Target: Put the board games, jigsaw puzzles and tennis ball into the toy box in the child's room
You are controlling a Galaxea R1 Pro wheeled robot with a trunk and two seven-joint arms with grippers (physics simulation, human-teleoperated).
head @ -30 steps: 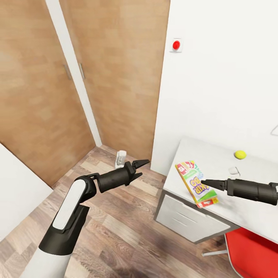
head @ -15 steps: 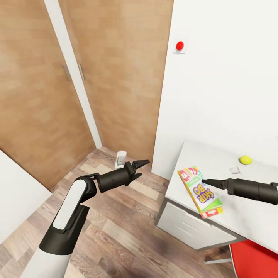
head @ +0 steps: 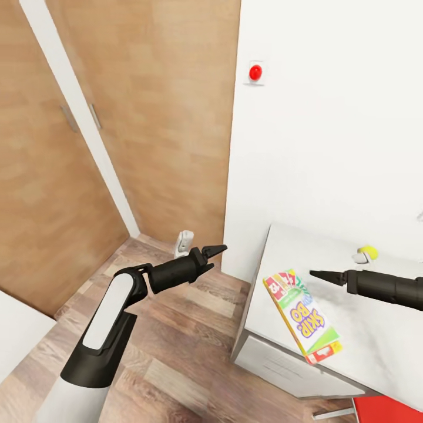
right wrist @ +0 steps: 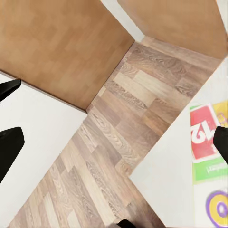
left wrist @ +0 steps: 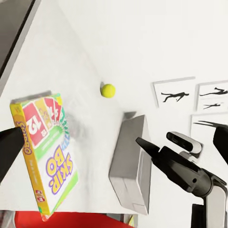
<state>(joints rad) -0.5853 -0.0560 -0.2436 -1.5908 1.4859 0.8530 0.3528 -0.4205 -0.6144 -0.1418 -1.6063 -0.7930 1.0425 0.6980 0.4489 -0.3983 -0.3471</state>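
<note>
A colourful Skip-Bo board game box (head: 302, 313) lies flat on the white table (head: 376, 329), close to its front corner. The yellow tennis ball (head: 368, 253) rests farther back by the wall. In the left wrist view the game box (left wrist: 45, 152) and the ball (left wrist: 108, 90) are both left of a grey open box (left wrist: 133, 164) standing on the table. My right gripper (head: 312, 273) hovers open above the table, just right of the game box's far end. Over the wood floor, left of the table, my left gripper (head: 218, 256) hangs open and holds nothing.
Wooden doors (head: 158, 106) fill the wall on the left. A red round button (head: 255, 72) sits on the white wall. The table has a drawer front (head: 282, 364), and a red chair (head: 388, 410) stands at its right. Framed pictures (left wrist: 175, 92) hang on the wall.
The whole picture has shifted, so the camera has moved; the table and game box now sit lower and closer. Both arms hold the same pose.
</note>
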